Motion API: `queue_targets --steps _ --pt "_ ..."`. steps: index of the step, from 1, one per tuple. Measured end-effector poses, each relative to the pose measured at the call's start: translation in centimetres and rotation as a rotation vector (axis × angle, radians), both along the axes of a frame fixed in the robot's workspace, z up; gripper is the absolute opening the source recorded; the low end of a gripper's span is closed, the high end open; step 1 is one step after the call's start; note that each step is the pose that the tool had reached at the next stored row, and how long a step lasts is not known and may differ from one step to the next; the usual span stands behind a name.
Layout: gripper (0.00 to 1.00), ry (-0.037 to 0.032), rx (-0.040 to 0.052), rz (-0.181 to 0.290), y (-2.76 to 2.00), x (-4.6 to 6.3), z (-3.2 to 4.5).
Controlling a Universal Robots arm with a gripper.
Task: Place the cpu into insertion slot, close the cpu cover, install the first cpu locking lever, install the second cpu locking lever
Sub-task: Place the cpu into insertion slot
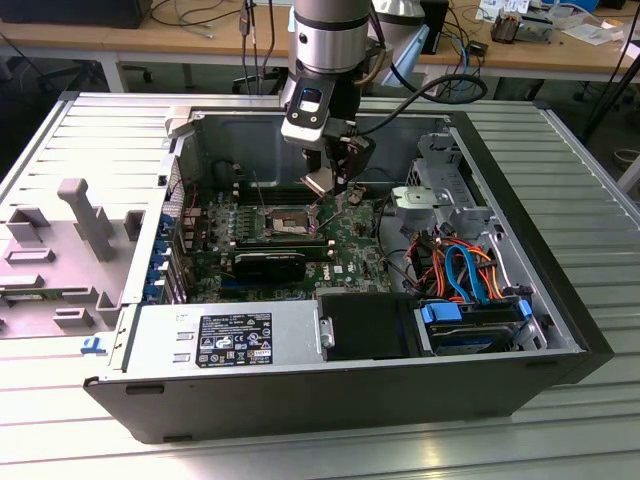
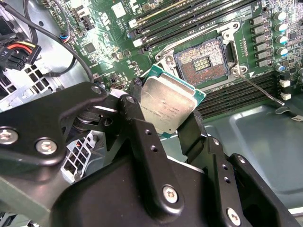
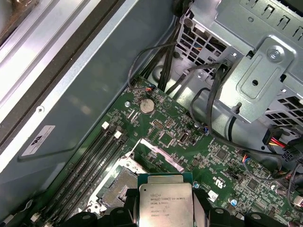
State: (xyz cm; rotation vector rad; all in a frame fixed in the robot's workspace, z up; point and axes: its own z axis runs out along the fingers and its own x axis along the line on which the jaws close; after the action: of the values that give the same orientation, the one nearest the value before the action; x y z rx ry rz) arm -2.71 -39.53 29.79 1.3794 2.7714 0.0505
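My gripper (image 1: 332, 186) hangs inside the open computer case and is shut on the cpu (image 2: 170, 104), a flat square chip with a silvery top and a green edge. The black fingers (image 2: 138, 113) clamp two opposite edges of the chip, which is held tilted. The insertion slot (image 2: 203, 61) lies open on the green board just beyond the chip, its dark pin field bare. In the exterior view the slot (image 1: 285, 221) is slightly toward the exterior view's left of the gripper. The cpu cover (image 3: 160, 155) stands raised beside the slot. A thin metal locking lever (image 2: 262, 90) sticks out, unlatched.
Long black memory slots (image 2: 189, 19) run beside the socket. A metal drive cage (image 3: 255, 80) with cables (image 1: 462, 268) fills the case on the exterior view's right. The power supply (image 1: 225, 340) sits at the front. A grey fixture (image 1: 85, 215) lies outside the case.
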Motion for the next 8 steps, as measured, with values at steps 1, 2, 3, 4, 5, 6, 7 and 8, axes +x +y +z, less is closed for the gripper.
queue_targets --steps 1,2,3,4,5,6,7,8 --pt "0.55 0.0 0.0 -0.001 0.0 0.0 0.0" --pt "0.55 0.0 0.0 -0.001 0.0 0.0 0.0" --pt "0.55 0.0 0.0 -0.002 0.0 0.0 0.0" --pt "0.55 0.0 0.0 -0.002 0.0 0.0 0.0" --pt "0.55 0.0 0.0 -0.003 0.0 0.0 0.0" --pt "0.55 0.0 0.0 -0.015 0.0 0.0 -0.04" --pt "0.55 0.0 -0.0001 -0.026 0.0 0.0 -0.14" --pt "0.55 0.0001 -0.0001 -0.026 0.0 0.0 -0.14"
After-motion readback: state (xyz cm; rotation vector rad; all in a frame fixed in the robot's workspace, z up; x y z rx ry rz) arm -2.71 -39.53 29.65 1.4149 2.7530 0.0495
